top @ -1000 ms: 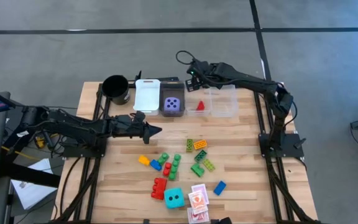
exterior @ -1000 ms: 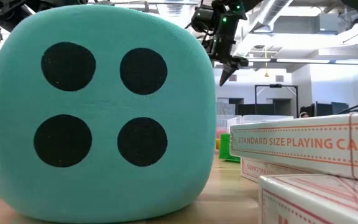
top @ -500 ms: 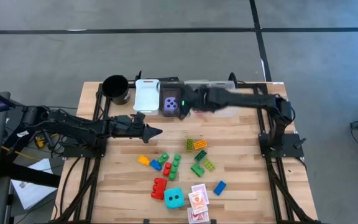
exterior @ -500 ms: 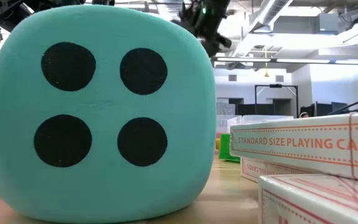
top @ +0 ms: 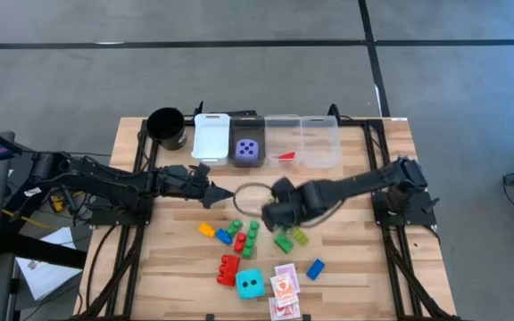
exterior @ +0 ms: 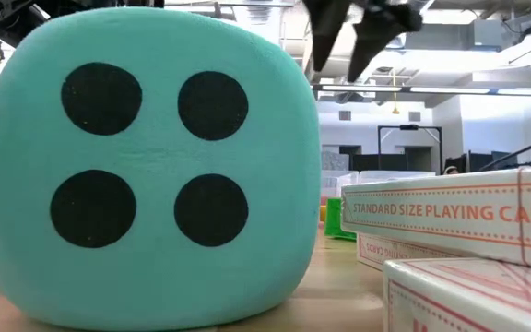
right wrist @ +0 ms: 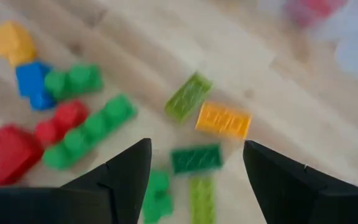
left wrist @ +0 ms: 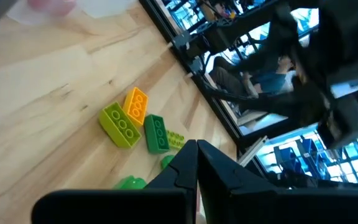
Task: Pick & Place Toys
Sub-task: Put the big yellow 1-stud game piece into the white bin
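Small bricks lie in the middle of the table: yellow (top: pixel 206 229), blue (top: pixel 223 236), green (top: pixel 252 234), red (top: pixel 228 267) and another blue (top: pixel 315 267). A cyan die (top: pixel 250 283) and red-white card boxes (top: pixel 284 287) rest near the front edge. A purple die (top: pixel 249 149) sits in a bin, and a red wedge (top: pixel 284 156) lies in the clear bin beside it. My right gripper (top: pixel 270 212) hangs open above an orange brick (right wrist: pixel 224 119) and green bricks (right wrist: pixel 196 157). My left gripper (top: pixel 226 192) is shut and empty, left of the bricks.
A black cup (top: pixel 166 127), a white bin (top: pixel 211 135) and clear bins (top: pixel 321 141) stand in a row along the far edge. In the low view the cyan die (exterior: pixel 146 166) and the card boxes (exterior: pixel 450 212) fill the foreground.
My right gripper has swung from above the clear bins at the far edge, past the purple die's bin, toward the near edge and down over the bricks in the table's middle. The bricks and dice have stayed where they were.
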`<state>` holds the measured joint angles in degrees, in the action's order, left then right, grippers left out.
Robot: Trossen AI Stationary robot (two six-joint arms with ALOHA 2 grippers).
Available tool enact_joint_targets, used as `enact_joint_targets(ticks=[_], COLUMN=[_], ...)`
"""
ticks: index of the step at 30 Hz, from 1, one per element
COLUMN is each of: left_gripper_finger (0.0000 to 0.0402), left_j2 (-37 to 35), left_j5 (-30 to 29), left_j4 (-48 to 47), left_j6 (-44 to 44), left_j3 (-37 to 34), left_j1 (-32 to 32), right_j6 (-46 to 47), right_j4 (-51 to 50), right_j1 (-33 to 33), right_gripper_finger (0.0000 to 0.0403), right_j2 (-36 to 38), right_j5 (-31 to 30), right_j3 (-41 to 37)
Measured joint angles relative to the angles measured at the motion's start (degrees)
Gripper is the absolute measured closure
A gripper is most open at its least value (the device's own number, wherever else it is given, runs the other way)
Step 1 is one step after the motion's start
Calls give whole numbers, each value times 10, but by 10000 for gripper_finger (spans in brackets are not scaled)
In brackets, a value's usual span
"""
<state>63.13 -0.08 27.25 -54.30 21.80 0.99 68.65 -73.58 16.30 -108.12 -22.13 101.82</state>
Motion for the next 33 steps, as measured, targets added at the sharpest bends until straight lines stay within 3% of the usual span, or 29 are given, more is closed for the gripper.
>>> enact_joint_targets(ticks=[3, 8, 13, 16, 22, 28, 31, 33], left_gripper_finger=[402, 402, 397, 388, 365, 360, 360, 358], left_j2=[0, 0, 0, 0, 0, 0, 0, 0], left_j5=[0, 10, 134, 161, 160, 54, 36, 32], left_j4=[0, 1, 8, 8, 6, 7, -7, -70], left_j6=[0, 0, 2, 31, 195, 308, 410, 487], left_j3=[0, 0, 0, 0, 13, 71, 113, 149], left_j1=[0, 0, -10, -40, -119, -161, -167, -168], right_j6=[21, -19, -116, -162, -215, -247, -258, -253], right_j4=[5, 39, 91, 111, 110, 109, 111, 111], right_j1=[26, 46, 52, 50, 40, 38, 39, 39], right_gripper_finger=[154, 154, 154, 154, 154, 154, 154, 154], right_j2=[-1, 0, 0, 0, 0, 0, 0, 0], right_j5=[1, -1, -4, -4, -4, 8, 39, 63], right_j3=[-1, 0, 0, 0, 0, 0, 0, 0])
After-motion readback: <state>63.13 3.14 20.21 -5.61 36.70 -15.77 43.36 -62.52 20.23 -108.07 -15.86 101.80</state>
